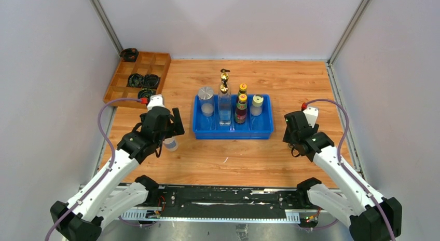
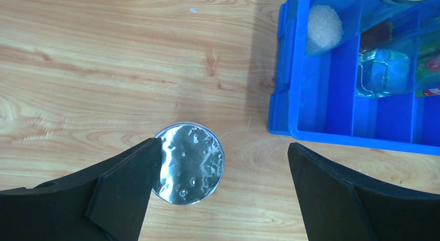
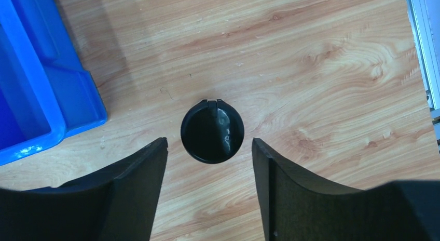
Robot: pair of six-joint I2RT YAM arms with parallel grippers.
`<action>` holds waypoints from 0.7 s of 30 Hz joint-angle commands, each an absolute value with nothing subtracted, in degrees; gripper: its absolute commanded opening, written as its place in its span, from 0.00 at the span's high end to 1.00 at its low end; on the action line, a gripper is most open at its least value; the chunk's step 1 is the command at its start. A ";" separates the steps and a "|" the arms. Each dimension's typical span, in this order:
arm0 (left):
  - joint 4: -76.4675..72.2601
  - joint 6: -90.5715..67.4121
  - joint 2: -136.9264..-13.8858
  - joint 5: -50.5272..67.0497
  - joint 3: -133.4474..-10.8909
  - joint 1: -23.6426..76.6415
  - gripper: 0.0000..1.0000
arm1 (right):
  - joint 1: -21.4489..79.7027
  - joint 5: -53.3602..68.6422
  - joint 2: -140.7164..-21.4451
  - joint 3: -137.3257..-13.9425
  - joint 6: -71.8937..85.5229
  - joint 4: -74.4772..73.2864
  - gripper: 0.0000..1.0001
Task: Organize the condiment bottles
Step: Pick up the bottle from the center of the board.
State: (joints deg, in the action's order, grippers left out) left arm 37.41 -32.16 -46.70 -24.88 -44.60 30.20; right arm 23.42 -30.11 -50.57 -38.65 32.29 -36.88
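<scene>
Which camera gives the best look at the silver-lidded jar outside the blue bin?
Left wrist: the silver-lidded jar lies straight below, nearly its whole lid showing between the fingers of the open left gripper. Top external shows only a bit of it under that gripper. Right wrist doesn't show it.

Blue bin (image 1: 233,132); silver jar lid (image 2: 190,163) (mirror-shiny); black bottle cap (image 3: 212,131); pale wood-grain table (image 1: 290,80).

My jaws are matt black and smooth. The tabletop (image 3: 321,54) is pale wood with visible grain and a low sheen. Lower centre in the left wrist view, the silver-lidded jar (image 2: 190,163) has a mirror-bright, slightly dimpled metal top. The black-capped bottle (image 3: 212,131) shows glossy plastic. The blue bin (image 2: 358,138) is smooth, shiny plastic.
</scene>
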 commanded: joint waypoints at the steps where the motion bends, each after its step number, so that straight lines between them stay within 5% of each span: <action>1: 37.38 -33.26 -47.95 -26.65 -46.31 30.45 0.00 | 22.14 -31.72 -50.82 -38.69 32.08 -35.73 0.37; 10: 36.83 -33.45 -49.48 -26.19 -46.48 30.50 0.00 | 17.02 -28.94 -50.75 -36.81 30.41 -33.55 0.41; 21: 36.33 -33.13 -49.62 -25.94 -46.27 30.49 0.00 | 13.89 -23.32 -51.38 -35.92 27.23 -31.05 0.89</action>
State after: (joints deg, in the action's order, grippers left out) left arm 36.56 -32.53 -49.25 -25.76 -45.56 30.20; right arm 14.63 -26.52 -51.64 -37.26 28.62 -29.82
